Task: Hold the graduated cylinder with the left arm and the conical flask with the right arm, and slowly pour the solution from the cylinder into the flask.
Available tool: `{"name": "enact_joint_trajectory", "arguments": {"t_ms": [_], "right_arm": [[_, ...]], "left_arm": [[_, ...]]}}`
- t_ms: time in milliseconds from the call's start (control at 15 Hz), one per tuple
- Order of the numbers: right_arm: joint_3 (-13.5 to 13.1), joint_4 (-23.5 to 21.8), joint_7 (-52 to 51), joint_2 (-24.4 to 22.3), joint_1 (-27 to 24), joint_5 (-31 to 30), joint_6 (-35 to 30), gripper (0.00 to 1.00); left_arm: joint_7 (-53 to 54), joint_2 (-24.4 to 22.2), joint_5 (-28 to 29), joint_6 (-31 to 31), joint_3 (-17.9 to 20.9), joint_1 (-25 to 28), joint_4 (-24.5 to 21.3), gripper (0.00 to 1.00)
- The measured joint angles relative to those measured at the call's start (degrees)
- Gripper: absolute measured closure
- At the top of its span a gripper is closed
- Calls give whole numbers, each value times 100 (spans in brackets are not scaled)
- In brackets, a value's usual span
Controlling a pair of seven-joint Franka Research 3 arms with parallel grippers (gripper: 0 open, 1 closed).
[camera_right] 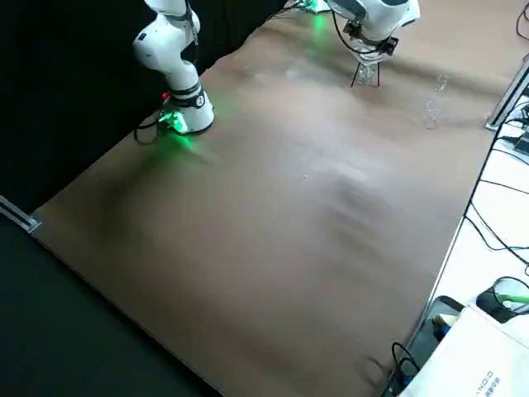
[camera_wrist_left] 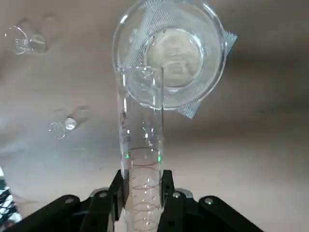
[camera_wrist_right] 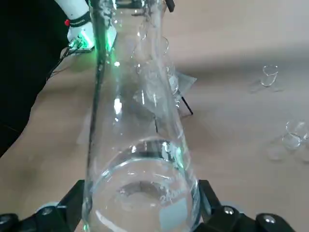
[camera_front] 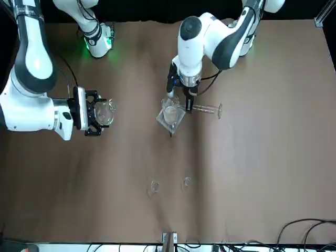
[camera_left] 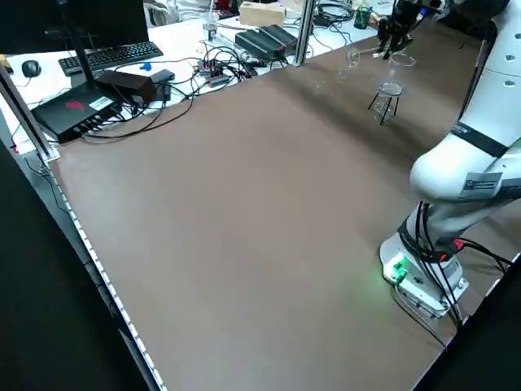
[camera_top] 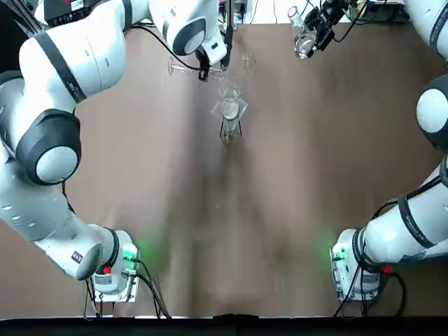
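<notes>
1 overhead camera faces down at the table [camera_top: 210,210].

A plain brown worktop [camera_top: 280,210] carries everything, its surface showing soft streaks of reflection. Along the robot-side edge stand the left arm base [camera_top: 115,283] and the right arm base [camera_top: 350,262], well apart, with black cables [camera_top: 159,297] beside them. Near the centre of the table, a thin-legged tripod [camera_left: 386,101] stands upright. Nearer the far edge are two small clear glass vessels [camera_front: 155,186] [camera_front: 187,181], near each other but not touching.
</notes>
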Motion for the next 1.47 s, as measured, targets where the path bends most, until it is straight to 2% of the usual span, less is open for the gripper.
{"name": "enact_joint_trajectory", "arguments": {"t_ms": [267, 600, 733, 800, 1467], "right_arm": [[0, 0, 418, -29, 311, -238, 182, 4], [-1, 2, 917, -102, 638, -463, 297, 4], [0, 28, 1185, -110, 773, -636, 327, 4], [2, 45, 1455, -112, 950, -774, 403, 4], [4, 116, 2718, -112, 1639, -1326, 710, 4]], "left_arm": [[138, 34, -709, 3, 0, 319, 51, 66], [855, 70, -2179, 6, -6, 717, 66, 66], [1404, 72, -2844, 6, -10, 952, 68, 66], [1989, 74, -3403, 0, -12, 1222, 68, 66], [4917, 276, -6072, -758, -26, 2954, 61, 66]]}}
